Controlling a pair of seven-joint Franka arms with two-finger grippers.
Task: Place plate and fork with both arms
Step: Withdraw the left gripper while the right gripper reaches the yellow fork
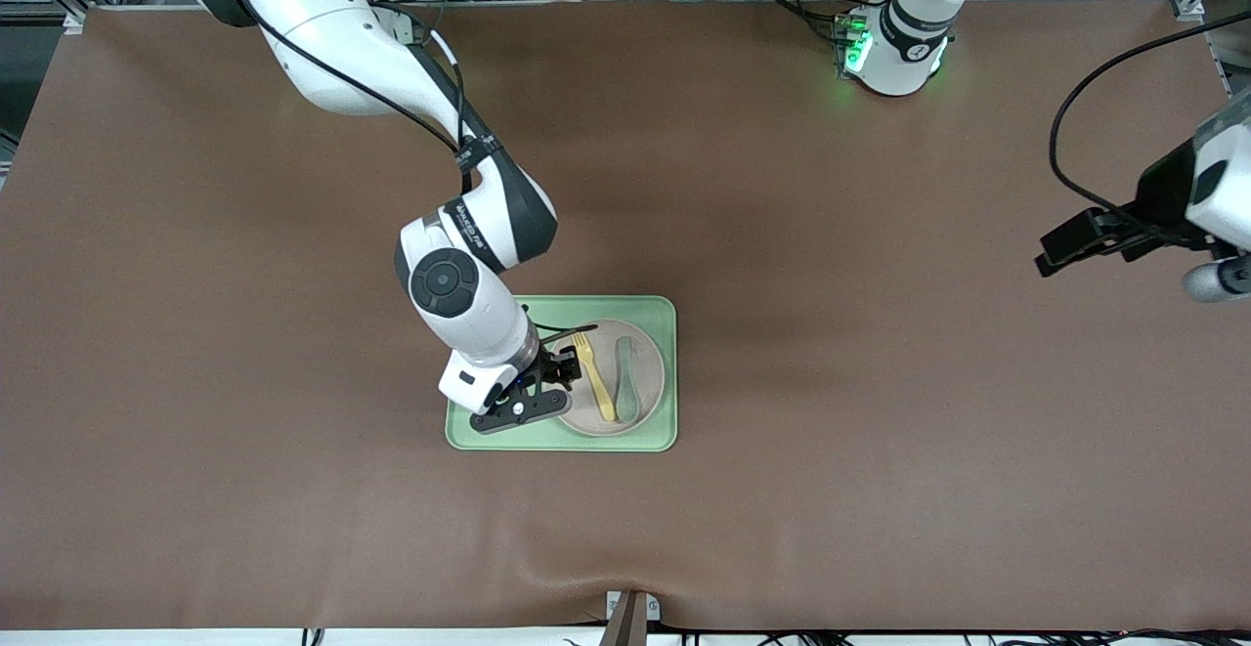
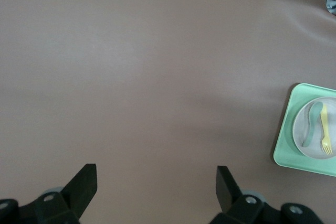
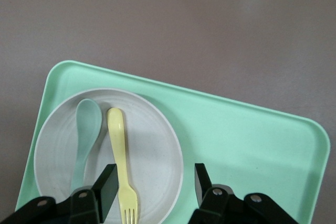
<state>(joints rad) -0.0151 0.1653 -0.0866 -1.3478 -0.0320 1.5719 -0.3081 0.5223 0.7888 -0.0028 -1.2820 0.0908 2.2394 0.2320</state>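
Green tray (image 1: 508,436) sits mid-table with the plate (image 1: 647,372) on it; the fork (image 1: 594,379) and a grey-green spoon (image 1: 626,377) lie side by side in the plate. Right gripper (image 1: 560,384) hovers low over the plate's rim, fingers (image 3: 107,184) parted either side of the rim, seemingly gripping nothing. Left gripper (image 2: 156,182) waits wide open and empty over bare tabletop (image 1: 880,411) at the left arm's end.

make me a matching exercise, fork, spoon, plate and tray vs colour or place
Things:
1. fork
2. spoon
3. plate
4. tray

Descriptions:
A. light green, lies on the brown table
B. off-white, sits in the tray
C. pale yellow, lies on the plate
D. grey-green, lies on the plate beside the fork

Pairs: 1-C, 2-D, 3-B, 4-A
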